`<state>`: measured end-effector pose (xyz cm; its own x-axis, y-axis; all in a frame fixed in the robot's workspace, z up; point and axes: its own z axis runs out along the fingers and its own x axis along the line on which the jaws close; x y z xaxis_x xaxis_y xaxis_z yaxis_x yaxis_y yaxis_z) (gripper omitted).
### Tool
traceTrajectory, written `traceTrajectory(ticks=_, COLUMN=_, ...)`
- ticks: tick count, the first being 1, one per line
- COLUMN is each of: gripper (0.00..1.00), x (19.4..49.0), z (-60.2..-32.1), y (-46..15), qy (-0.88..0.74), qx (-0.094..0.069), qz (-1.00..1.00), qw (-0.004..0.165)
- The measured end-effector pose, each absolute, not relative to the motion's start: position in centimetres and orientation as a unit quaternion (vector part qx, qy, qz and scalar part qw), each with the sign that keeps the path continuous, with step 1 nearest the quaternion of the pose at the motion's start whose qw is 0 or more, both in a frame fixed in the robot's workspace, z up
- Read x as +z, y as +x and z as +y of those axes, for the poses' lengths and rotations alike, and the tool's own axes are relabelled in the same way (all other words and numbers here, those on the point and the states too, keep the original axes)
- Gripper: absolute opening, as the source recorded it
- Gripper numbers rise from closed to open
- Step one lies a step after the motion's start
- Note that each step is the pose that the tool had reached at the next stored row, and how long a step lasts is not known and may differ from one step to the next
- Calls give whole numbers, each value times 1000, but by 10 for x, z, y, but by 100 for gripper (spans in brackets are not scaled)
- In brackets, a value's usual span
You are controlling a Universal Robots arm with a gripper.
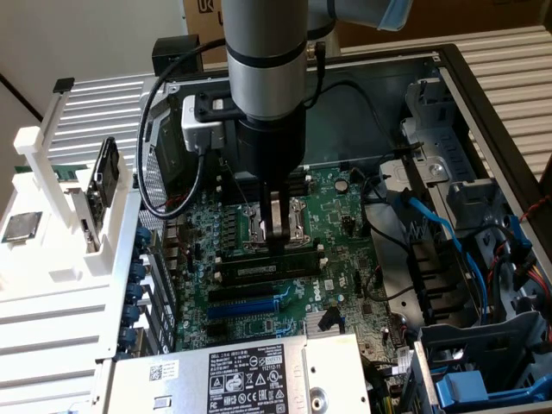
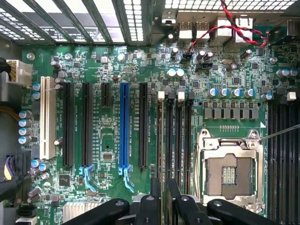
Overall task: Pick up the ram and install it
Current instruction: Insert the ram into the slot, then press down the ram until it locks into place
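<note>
- The ram (image 1: 259, 270) is seen seated on edge in a black slot (image 1: 226, 278), directly beneath the gripper (image 1: 276, 246).
- The fingers (image 2: 154, 197) are held slightly apart, one on each side of its top edge.
- The ram is judged light, stiff and fragile, best held by its long faces at mid-length.

CPU socket (image 1: 300, 226) was partly hidden behind the gripper (image 1: 276, 248) in the exterior view. The rear edge of the motherboard (image 1: 345, 216) was blocked by the arm (image 1: 266, 78). Print on the ram (image 1: 259, 271) was too small to be read. The white label (image 1: 250, 379) was cropped at the picture's edge, its text unreadable.
</note>
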<state>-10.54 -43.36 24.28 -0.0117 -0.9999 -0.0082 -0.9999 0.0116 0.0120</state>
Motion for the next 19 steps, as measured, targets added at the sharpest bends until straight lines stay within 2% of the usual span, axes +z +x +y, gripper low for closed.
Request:
traceTrajectory(ticks=15, gripper=21, x=243, z=-433, y=-107, qy=703, qx=-6, qz=-711, qw=0)
traceTrajectory(ticks=16, gripper=18, x=243, z=-433, y=-107, qy=703, qx=-6, qz=-711, qw=0)
traceTrajectory(ticks=17, gripper=12, x=243, z=-433, y=-107, qy=703, qx=-6, qz=-711, qw=0)
traceTrajectory(ticks=19, gripper=10, x=243, z=-433, y=-107, qy=703, qx=-6, qz=-711, qw=0)
